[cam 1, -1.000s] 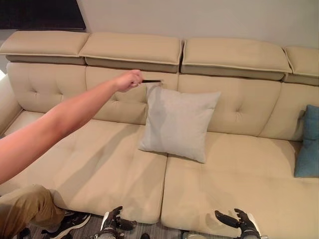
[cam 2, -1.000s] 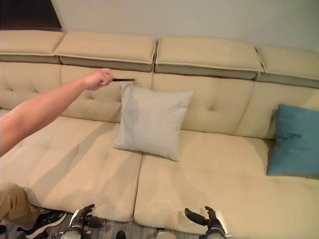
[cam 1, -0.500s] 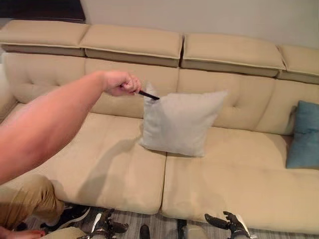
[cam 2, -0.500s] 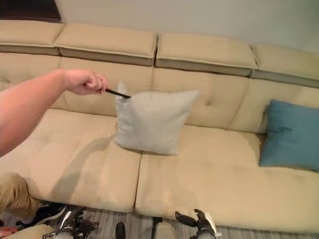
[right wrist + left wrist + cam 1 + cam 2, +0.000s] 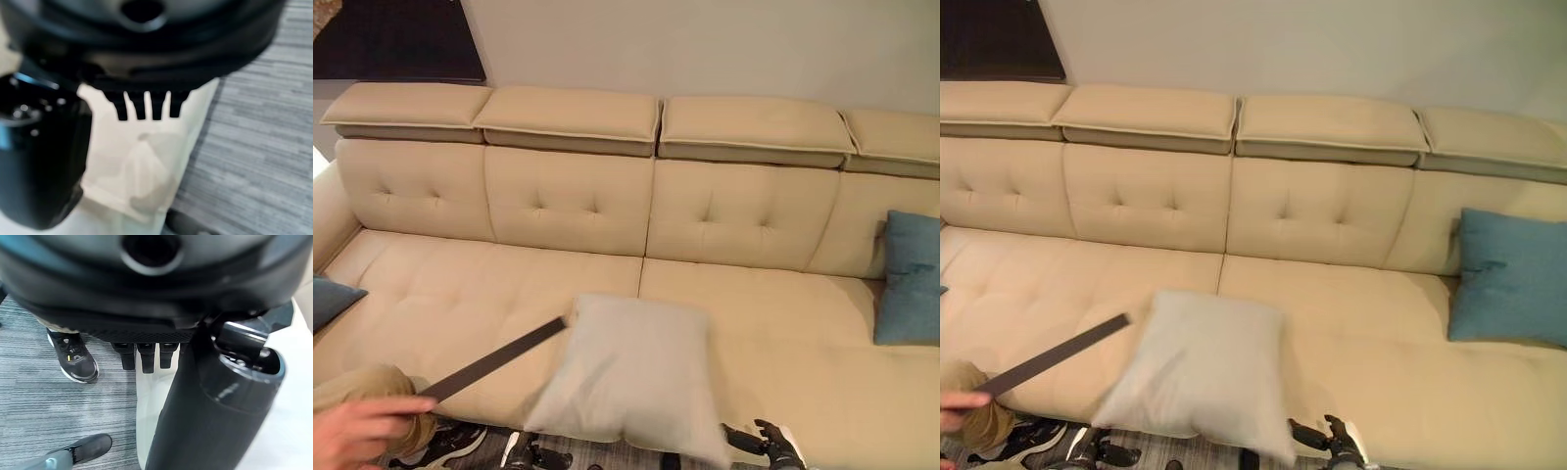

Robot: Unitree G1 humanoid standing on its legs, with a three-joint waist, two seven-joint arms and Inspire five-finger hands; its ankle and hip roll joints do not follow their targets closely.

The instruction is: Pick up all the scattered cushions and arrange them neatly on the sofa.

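A light grey cushion (image 5: 636, 377) hangs tilted over the front edge of the beige sofa (image 5: 754, 313), clear of a dark stick (image 5: 494, 360) held in a person's hand (image 5: 362, 431). A blue cushion (image 5: 1513, 279) leans upright against the backrest at the sofa's right end. The corner of a dark blue cushion (image 5: 328, 299) shows at the left end. My left hand (image 5: 529, 455) and right hand (image 5: 769, 446) hang low in front of the sofa, both open and holding nothing. In the wrist views the left hand's fingers (image 5: 142, 355) and the right hand's fingers (image 5: 146, 105) are straight.
A person crouches at the lower left, with a knee (image 5: 372, 387) and a black shoe (image 5: 73, 362) on the grey striped floor (image 5: 254, 147). The sofa's front edge (image 5: 146, 186) is close beside my right hand.
The person pulled the grey cushion with the stick from the backrest down to the sofa's front edge, and the arm drew back to the lower left. The camera also shifted.
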